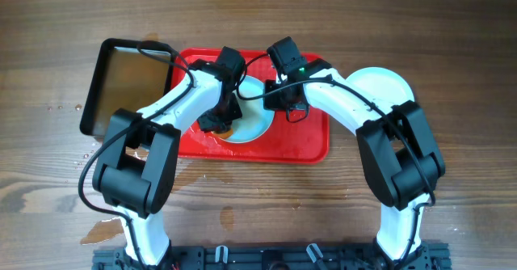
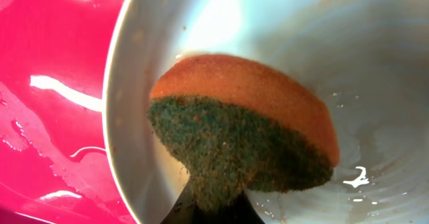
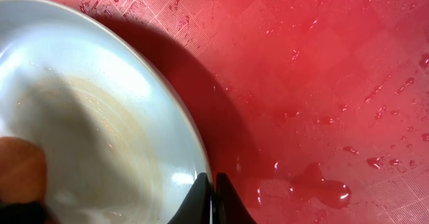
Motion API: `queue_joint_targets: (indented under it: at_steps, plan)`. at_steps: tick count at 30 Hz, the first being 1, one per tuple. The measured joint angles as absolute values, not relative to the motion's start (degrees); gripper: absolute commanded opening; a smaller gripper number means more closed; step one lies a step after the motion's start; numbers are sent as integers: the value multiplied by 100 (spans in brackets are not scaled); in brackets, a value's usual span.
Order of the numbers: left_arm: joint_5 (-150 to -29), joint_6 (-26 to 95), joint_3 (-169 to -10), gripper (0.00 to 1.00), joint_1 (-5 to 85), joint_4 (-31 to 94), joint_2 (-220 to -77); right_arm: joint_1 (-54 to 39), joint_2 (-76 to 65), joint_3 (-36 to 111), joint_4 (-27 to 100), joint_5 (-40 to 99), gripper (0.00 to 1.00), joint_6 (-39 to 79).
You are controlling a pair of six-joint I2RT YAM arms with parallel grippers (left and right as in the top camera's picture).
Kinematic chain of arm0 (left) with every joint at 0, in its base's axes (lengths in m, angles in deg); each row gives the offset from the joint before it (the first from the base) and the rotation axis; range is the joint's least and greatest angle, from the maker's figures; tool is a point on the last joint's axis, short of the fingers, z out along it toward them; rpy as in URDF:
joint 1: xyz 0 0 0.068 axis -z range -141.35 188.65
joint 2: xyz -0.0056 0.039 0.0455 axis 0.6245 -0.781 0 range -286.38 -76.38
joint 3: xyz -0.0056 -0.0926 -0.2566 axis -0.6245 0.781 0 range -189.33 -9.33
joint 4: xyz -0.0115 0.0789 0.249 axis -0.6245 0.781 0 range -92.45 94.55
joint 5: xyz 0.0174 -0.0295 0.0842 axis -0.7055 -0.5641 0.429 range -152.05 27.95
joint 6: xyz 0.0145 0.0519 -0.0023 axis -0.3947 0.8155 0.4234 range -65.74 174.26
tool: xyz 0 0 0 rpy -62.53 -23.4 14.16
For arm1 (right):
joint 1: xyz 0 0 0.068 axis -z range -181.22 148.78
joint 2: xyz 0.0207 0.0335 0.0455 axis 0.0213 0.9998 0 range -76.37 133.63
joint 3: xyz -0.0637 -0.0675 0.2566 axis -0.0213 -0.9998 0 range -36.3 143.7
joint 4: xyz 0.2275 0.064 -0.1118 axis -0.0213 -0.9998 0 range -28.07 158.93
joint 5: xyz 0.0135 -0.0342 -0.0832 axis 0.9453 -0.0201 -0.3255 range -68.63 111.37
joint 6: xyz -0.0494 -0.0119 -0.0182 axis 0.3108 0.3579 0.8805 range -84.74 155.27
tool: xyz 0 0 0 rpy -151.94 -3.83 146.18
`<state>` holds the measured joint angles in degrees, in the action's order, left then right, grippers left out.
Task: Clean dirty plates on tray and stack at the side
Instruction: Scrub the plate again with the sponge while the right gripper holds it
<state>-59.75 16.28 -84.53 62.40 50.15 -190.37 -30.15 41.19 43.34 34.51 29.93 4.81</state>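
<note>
- Pinching a sponge (image 2: 241, 137) by its green scrubbing side, the left gripper (image 2: 216, 209) is clenched at the bottom edge of the left wrist view, with the sponge's orange side turned up.
- That sponge presses against the inside of a plate (image 2: 322, 43), whose pale rim curves down the left-centre of the frame.
- At the bottom of the right wrist view, the right gripper (image 3: 213, 196) is clamped on this plate's rim, its dark fingers meeting over the edge.
- Faint brownish rings streak the plate's hollow.
- Beyond the rim lies the wet tray (image 3: 322, 83), with a small puddle (image 3: 322, 187) at lower right.
- From overhead the tray sits mid-table (image 1: 323, 11), the plate in its middle between both grippers.
- A second plate (image 1: 380, 82) rests on the wood right of the tray, partly under the right arm.
- A black pan (image 1: 129, 80) stands just beside the tray, upper left.
</note>
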Motion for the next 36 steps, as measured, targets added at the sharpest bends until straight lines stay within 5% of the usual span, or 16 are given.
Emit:
queue_joint_targets:
  at_steps: [8, 27, 30, 36]
  plan:
    - [-5822, 1342, -7880, 4, 6397, 4118, -18734, -2960, 4119, 4334, 3460, 2973, 5, 483]
    - [-3037, 100, -6704, 4, 6803, 1410, -18627, -2396, 4519, 4345, 3604, 4818, 4, 616]
    - [-3286, 424, -6735, 4, 6777, 1681, -18572, -2394, 4523, 4345, 3604, 4840, 4, 621]
    - [-5638, 1667, -6781, 4, 6546, 2925, -18076, -2394, 4523, 4345, 3607, 4840, 4, 640]
